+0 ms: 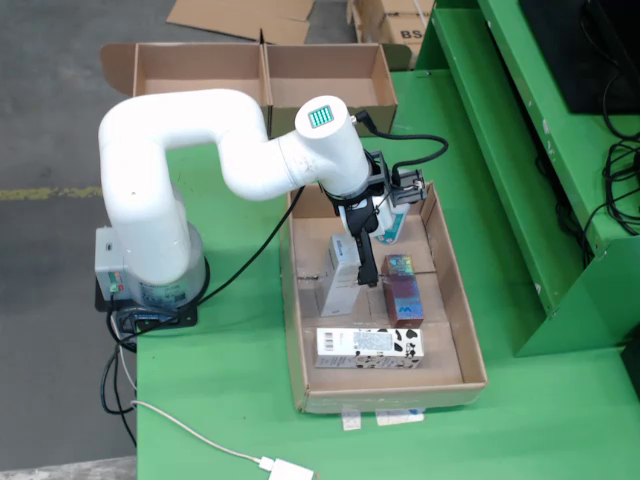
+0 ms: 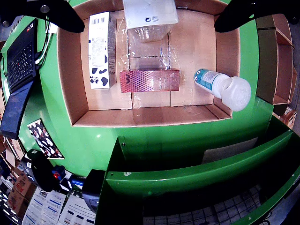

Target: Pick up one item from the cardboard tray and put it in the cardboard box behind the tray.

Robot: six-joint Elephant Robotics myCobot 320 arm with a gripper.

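Observation:
The cardboard tray point(image 1: 463, 330) lies on the green table and holds several items. A cow-patterned carton point(image 1: 369, 346) lies at its near end, with a dark red box point(image 1: 403, 297) and a white box point(image 1: 343, 262) beyond it. A white bottle with a teal label point(image 1: 391, 224) lies at the far end. My gripper point(image 1: 366, 268) hangs over the tray's middle, just above the white box. In the wrist view the black fingers point(image 2: 58, 15) are spread wide; the white box point(image 2: 150, 14) lies between them untouched. The pink-red box point(image 2: 150, 80), carton point(image 2: 102, 49) and bottle point(image 2: 224, 87) lie below. The two-compartment cardboard box point(image 1: 262, 52) stands behind the tray.
A green shelf frame point(image 1: 520, 150) runs along the tray's right side, with black cables point(image 1: 620, 190) beyond. The arm's base point(image 1: 150, 280) stands left of the tray. A white cable and plug point(image 1: 285, 468) lie at the table's front. A laptop point(image 2: 18, 56) shows in the wrist view.

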